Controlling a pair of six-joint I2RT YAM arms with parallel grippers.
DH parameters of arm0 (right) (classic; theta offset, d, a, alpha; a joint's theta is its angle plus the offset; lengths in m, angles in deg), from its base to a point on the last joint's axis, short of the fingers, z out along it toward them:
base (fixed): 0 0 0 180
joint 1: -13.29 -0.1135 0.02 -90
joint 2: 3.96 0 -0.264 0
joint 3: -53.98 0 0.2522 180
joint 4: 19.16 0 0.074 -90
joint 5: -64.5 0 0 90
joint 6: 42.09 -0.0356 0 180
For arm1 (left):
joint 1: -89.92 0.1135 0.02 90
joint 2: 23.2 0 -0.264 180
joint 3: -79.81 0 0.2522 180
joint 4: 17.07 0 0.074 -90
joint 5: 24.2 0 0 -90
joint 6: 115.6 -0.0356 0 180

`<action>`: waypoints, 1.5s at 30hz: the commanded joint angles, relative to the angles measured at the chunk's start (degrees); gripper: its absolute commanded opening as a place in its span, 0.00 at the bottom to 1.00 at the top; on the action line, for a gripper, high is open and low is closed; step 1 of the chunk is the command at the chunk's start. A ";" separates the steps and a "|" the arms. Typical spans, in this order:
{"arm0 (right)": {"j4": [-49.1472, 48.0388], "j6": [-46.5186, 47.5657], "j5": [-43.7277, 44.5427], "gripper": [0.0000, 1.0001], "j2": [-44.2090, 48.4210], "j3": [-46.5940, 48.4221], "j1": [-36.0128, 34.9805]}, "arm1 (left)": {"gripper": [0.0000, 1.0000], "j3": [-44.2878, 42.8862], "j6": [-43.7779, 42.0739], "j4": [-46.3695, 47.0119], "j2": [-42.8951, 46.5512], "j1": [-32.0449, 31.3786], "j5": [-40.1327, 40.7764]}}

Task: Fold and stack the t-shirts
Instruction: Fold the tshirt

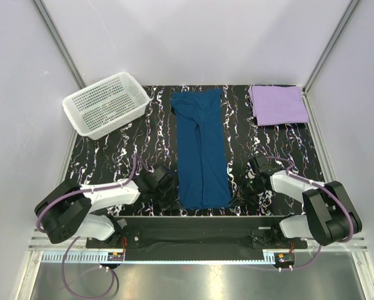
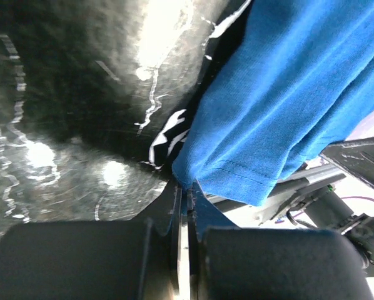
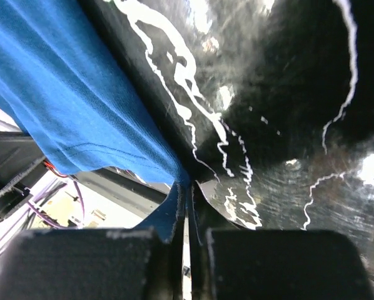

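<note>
Blue t-shirt (image 1: 202, 150): near hem corners pinched; left pincer (image 2: 186, 197) clamped on one, right pincer (image 3: 187, 194) on other.

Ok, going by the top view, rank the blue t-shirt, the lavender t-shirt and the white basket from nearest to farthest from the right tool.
1. Blue t-shirt, laid out in the centre: the right tool is shut on its near right corner.
2. Lavender t-shirt, folded at the far right.
3. White basket, far left corner.
</note>
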 commanded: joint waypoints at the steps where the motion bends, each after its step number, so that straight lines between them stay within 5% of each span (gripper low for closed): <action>1: 2.69 2.37 -0.32 0.00 2.56 -0.74 0.13 | 0.00 2.41 -3.48 -10.78 0.98 -0.38 7.11; 8: 10.49 1.32 -3.76 0.00 13.62 0.38 -0.13 | 0.00 -1.89 -4.18 -19.92 6.51 -4.68 9.22; 12: 13.67 1.49 -2.01 0.00 14.62 7.40 -0.05 | 0.00 -12.58 -9.61 -28.60 7.23 -3.47 10.98; 21: 17.10 8.26 1.43 0.00 -8.75 33.77 1.45 | 0.08 -38.51 -29.99 -37.68 -6.64 12.44 14.06; 27: 20.44 12.13 1.61 0.00 -24.57 51.44 3.47 | 0.07 -56.89 -39.77 -41.20 -24.31 17.81 13.54; 34: 25.10 15.56 1.08 0.00 -38.98 69.54 4.43 | 0.06 -67.36 -42.86 -40.23 -34.07 22.38 9.94; 45: 28.80 16.61 -0.15 0.00 -47.70 79.23 6.11 | 0.06 -77.30 -45.50 -38.30 -43.83 25.81 3.69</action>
